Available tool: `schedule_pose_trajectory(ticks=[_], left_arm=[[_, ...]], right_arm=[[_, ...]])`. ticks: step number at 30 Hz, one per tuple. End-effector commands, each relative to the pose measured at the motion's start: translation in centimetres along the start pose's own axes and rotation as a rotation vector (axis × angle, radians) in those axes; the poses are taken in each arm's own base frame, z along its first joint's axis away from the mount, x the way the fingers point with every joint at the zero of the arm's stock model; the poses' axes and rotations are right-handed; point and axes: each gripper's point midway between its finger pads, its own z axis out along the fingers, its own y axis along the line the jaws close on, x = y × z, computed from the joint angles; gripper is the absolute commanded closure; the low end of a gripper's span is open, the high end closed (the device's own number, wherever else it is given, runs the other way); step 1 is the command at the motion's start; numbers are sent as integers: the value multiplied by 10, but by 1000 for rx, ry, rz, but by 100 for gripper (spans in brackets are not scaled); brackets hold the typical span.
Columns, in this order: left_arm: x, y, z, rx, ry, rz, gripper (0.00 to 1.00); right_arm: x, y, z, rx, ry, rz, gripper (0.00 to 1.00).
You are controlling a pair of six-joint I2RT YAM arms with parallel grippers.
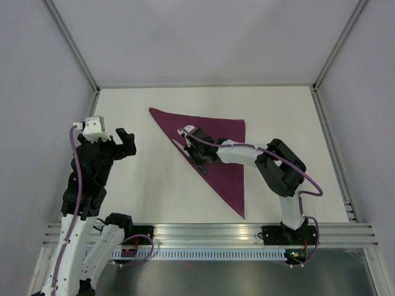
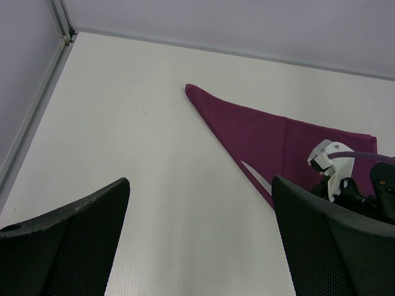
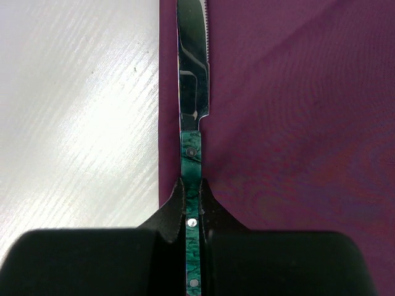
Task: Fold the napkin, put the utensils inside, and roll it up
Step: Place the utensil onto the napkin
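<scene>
- The napkin (image 1: 229, 179) lies folded in a triangle near the middle of the tabletop, its long fold slanting from far-left to near-right.
- The left gripper (image 1: 114, 145) hangs spread and empty near the left edge, well apart from the cloth.
- The right gripper (image 3: 192, 203) is over the fold and clamps the green handle of a knife (image 3: 192, 92).
- The blade runs along the fold just inside it, pointing away from the fingers toward the far-left corner.

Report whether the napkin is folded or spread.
Folded: the napkin lies as a flat triangle rather than a square.
</scene>
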Motion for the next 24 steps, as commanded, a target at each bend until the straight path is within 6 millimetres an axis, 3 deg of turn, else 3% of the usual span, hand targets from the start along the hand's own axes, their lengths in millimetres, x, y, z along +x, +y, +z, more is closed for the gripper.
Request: schedule_pose_trajectory(ticks=[1, 24], left_arm=[[-3, 3, 2, -6, -12, 45, 0], [-2, 1, 2, 5, -6, 52, 0]], right_arm=[[-18, 2, 4, 9, -45, 30, 100], [-14, -2, 6, 35, -45, 41, 99]])
